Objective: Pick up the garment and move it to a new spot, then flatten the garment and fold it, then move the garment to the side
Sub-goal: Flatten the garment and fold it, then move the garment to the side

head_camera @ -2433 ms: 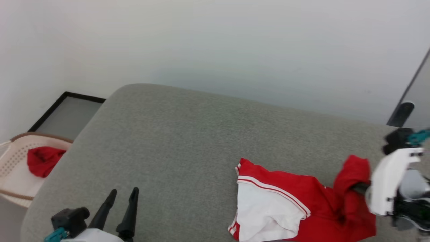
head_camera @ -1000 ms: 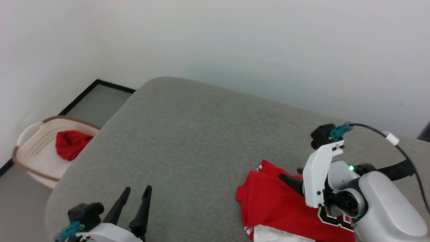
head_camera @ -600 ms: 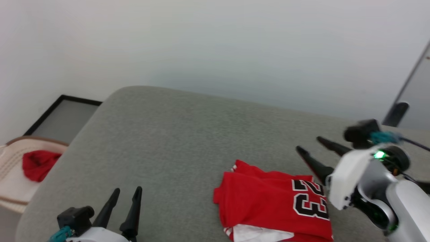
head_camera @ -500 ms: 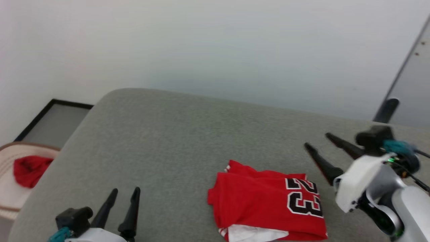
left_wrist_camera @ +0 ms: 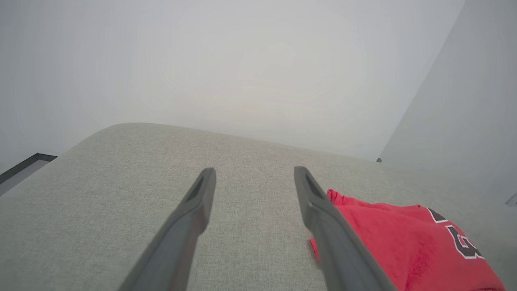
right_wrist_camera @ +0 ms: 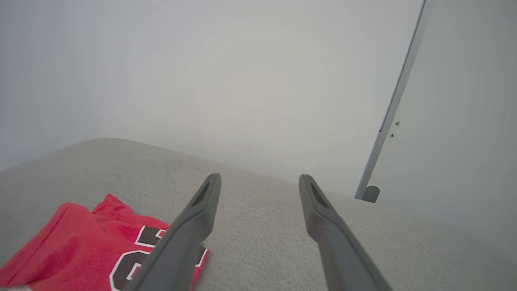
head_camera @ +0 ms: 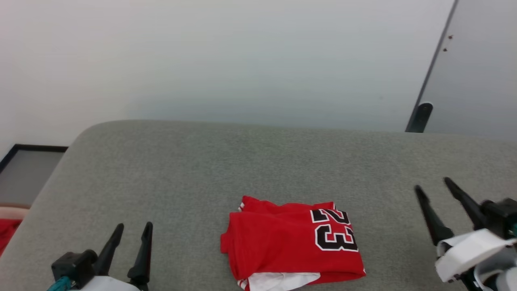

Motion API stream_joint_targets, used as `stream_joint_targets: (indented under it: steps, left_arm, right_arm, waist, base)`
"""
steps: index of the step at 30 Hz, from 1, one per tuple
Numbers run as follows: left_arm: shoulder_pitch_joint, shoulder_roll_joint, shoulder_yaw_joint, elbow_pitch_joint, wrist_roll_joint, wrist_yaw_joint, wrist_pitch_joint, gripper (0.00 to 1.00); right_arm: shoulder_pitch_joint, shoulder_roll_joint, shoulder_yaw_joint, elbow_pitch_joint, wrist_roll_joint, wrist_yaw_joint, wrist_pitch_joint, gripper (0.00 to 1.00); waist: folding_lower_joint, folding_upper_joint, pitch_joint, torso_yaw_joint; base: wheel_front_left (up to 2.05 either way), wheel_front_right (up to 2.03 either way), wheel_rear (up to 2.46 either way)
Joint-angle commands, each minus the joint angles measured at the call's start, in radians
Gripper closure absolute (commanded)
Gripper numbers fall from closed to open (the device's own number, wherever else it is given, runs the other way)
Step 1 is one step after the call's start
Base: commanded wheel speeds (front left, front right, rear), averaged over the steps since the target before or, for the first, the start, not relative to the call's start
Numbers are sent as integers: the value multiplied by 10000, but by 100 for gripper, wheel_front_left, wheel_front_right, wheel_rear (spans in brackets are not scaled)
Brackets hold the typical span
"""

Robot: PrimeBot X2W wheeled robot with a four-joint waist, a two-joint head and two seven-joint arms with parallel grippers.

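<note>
My right claw point(head_camera: 431, 184) has let go and backed off, open like the left claw point(head_camera: 134, 224); the jersey point(head_camera: 282, 238) lies folded, leaving only the sideways move.

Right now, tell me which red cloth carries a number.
The folded garment on the grey cushion: black 23, outlined white. The red cloth at the head view's left edge shows none.

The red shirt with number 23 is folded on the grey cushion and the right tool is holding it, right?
Not quite. The red shirt is folded on the grey cushion, but the right tool is open and apart from it, holding nothing. The head view shows it.
</note>
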Motion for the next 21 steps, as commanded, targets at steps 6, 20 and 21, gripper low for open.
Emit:
stream_joint_targets:
  steps: [6, 20, 21]
  left_arm:
    - [290, -243, 520, -136, 577, -200, -32, 0]
    - [705, -608, 1156, 5, 1747, -714, -20, 0]
    - [731, -640, 1200, 7, 1807, -720, -20, 0]
  right_arm:
    - [612, 305, -732, -26, -337, -8, -278, 0]
    - [1229, 637, -1322, -220, -584, -8, -290, 0]
    - [1211, 642, -1345, -234, -593, -8, -286, 0]
  waist:
    - [0, 0, -36, -278]
    - [0, 0, -65, -496]
    - [0, 0, -66, -508]
  base:
    - [0, 0, 0]
    - [0, 0, 0]
    - [0, 0, 0]
